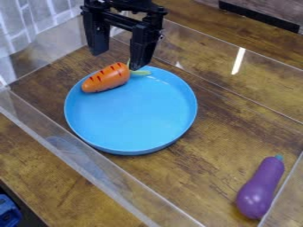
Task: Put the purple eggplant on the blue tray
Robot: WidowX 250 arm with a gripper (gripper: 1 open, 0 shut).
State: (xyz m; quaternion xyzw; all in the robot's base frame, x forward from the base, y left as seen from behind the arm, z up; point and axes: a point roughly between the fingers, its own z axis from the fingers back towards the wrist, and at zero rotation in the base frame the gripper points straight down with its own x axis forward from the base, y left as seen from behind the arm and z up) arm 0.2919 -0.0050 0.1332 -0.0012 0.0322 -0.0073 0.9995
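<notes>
The purple eggplant (260,187) lies on the wooden table at the lower right, narrow stem end pointing up, well apart from the blue tray (136,120). That round tray fills the middle of the view. An orange carrot (106,78) with a green top rests on the tray's far-left rim. My gripper (120,49), black with two long fingers, hangs open just above and behind the carrot at the top of the view, holding nothing. It is far from the eggplant.
Clear plastic walls (236,53) enclose the wooden table on several sides; one runs along the front left and another past the eggplant on the right. A bright glare streak lies on the plastic wall behind the tray.
</notes>
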